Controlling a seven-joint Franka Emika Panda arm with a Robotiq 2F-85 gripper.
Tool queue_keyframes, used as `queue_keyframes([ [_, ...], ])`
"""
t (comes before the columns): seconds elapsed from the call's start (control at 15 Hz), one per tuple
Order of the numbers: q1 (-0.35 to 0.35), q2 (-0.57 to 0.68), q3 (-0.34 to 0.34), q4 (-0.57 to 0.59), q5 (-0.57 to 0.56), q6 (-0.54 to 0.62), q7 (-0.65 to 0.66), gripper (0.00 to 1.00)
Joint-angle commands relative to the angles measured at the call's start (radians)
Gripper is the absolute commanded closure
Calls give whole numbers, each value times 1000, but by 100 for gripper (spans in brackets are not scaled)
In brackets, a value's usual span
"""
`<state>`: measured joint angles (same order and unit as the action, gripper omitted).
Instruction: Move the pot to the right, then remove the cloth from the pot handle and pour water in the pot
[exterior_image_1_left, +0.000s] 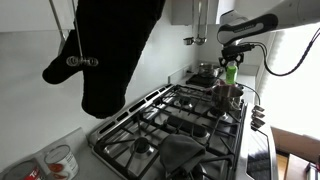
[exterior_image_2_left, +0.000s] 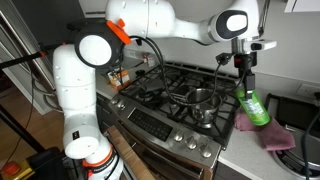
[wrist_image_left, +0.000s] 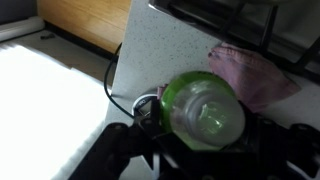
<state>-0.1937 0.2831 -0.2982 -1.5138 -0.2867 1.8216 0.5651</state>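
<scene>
Pot (exterior_image_2_left: 200, 97), small shiny steel, on dark stove (exterior_image_2_left: 160, 90), pincer (exterior_image_2_left: 244, 82) gripping green bottle (exterior_image_2_left: 252, 108)

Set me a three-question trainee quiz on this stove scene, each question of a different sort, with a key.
1. True or false: the gripper is shut on the translucent green plastic bottle.
2. Multiple choice: the small shiny steel saucepan stands on (A) the black gas stove grates, (B) a wooden shelf, (C) the floor.
3. Fill in the blank: in the wrist view, the crumpled fabric cloth lying on the speckled counter is ____ in colour.
Key: 1 true; 2 A; 3 pink.
</scene>
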Motion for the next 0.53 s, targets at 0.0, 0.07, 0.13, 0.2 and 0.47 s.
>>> queue_keyframes([
  [0.0, 13, -26, 9, -38, -38, 9, 3, 30],
  [0.07, 25, -52, 16, -77, -60, 21, 9, 30],
  [0.13, 33, -71, 20, -106, -72, 30, 13, 30],
  [0.2, 36, -83, 21, -123, -76, 33, 14, 30],
  [0.47, 43, -107, 25, -156, -105, 57, 13, 55],
])
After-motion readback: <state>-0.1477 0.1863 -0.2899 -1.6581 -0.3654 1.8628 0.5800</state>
